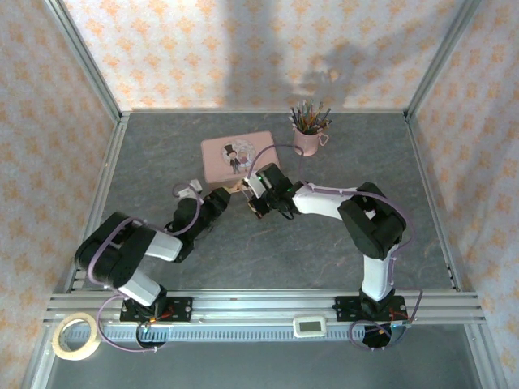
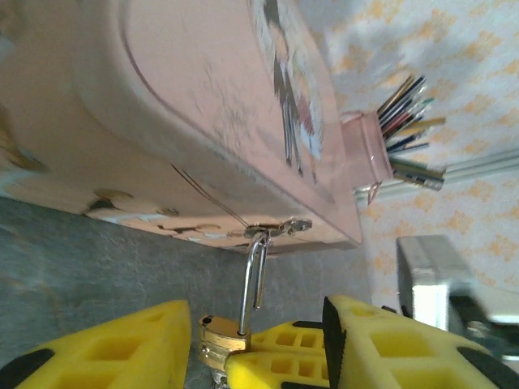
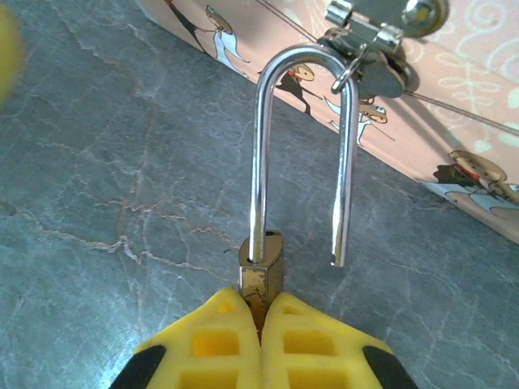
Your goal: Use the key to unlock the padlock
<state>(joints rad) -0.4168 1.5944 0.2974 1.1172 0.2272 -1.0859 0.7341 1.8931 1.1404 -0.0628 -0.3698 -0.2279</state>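
Note:
The small brass padlock (image 3: 261, 261) hangs by its silver shackle (image 3: 302, 138) from the latch (image 3: 375, 32) of the pink tin (image 1: 235, 156). The shackle's right leg is out of the body and hangs free. My right gripper (image 3: 261, 301) is shut just under the brass body. In the left wrist view the padlock (image 2: 220, 334) sits between the spread yellow fingers (image 2: 122, 348) of my left gripper (image 2: 258, 321), which is open. A sliver of grey metal (image 2: 216, 378) pokes out under the body; I cannot tell whether it is the key. Both grippers meet in front of the tin (image 1: 246, 197).
A pink cup of pens (image 1: 309, 134) stands just right of the tin at the back. A roll of tape (image 1: 75, 336) and a small white device (image 1: 310, 326) lie by the near rail. Patterned walls close in three sides of the grey table.

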